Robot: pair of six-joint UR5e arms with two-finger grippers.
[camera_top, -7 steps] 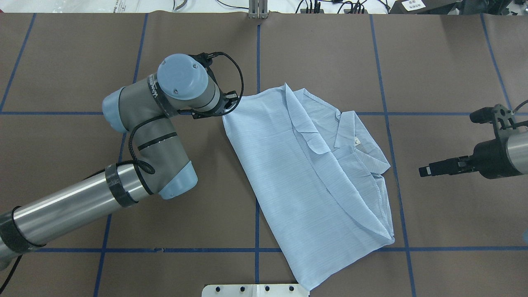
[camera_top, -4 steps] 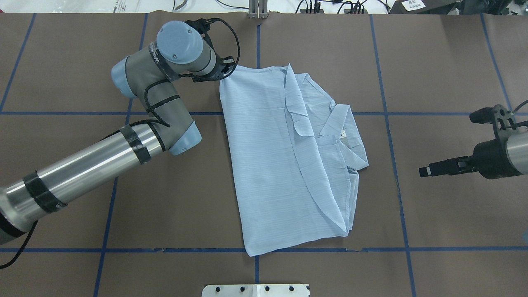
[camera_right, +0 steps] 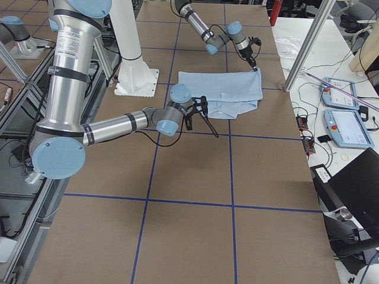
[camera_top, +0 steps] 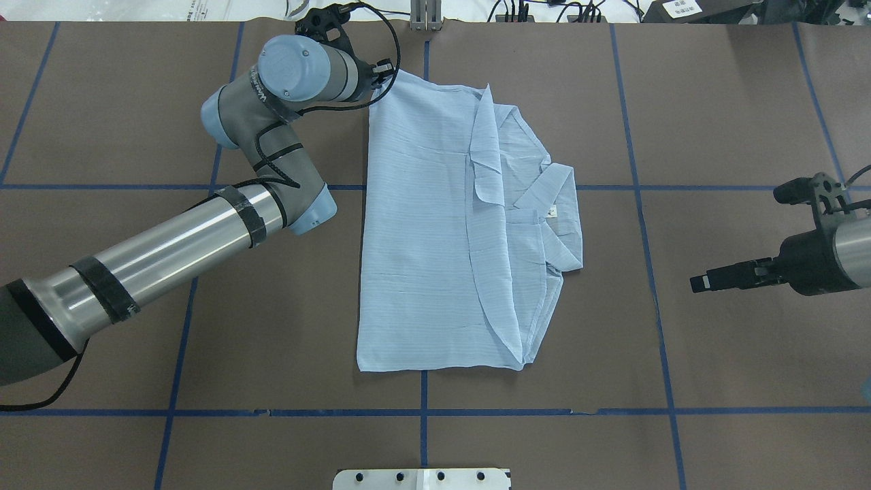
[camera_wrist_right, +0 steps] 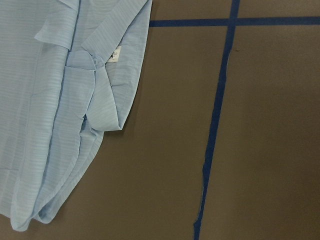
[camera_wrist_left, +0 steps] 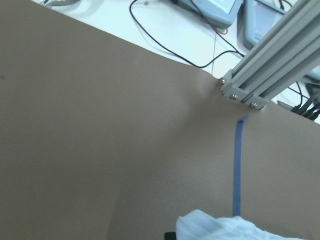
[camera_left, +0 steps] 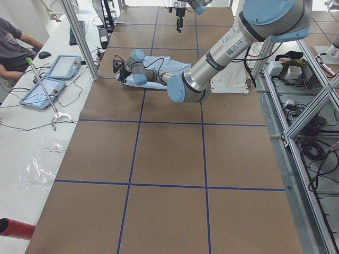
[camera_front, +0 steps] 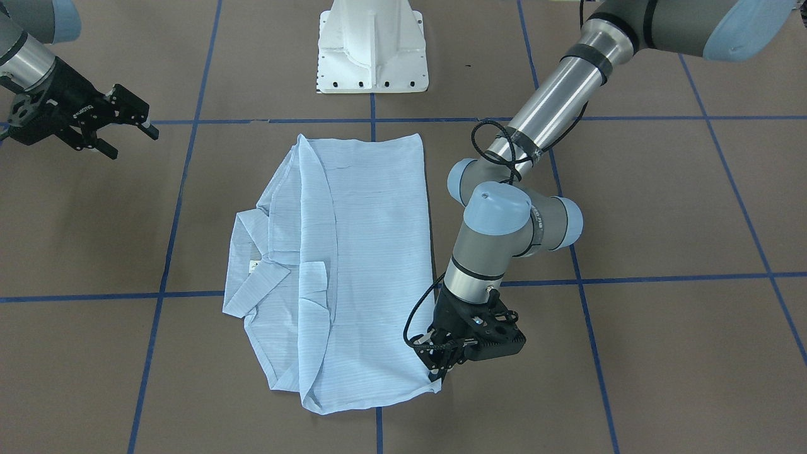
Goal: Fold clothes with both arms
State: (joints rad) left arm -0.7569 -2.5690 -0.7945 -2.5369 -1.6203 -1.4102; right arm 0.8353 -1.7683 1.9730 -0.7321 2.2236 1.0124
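The clothes are one pale-blue striped shirt (camera_top: 422, 238) lying flat on the brown table, folded lengthwise, collar and label toward the right side. My left gripper (camera_top: 384, 70) is at the shirt's far left corner, shut on that corner, which rises slightly off the table. From across the table the same gripper (camera_front: 436, 376) points down at the corner of the shirt (camera_front: 372, 252). The left wrist view shows only a bit of cloth (camera_wrist_left: 220, 227) at its lower edge. My right gripper (camera_top: 697, 281) hangs open well to the right of the shirt; its fingers (camera_front: 151, 130) hold nothing.
Blue tape lines divide the table into squares. The white pedestal base (camera_front: 372, 44) stands at the near edge. An aluminium post (camera_top: 425, 15) rises at the far edge, close to the left gripper. Tablets (camera_right: 340, 94) and a seated person (camera_left: 13, 42) are beyond that edge.
My left gripper has moved toward the far edge, dragging the shirt's corner along. The shirt has swung from slanted to square with the tape lines. The right arm has stayed still.
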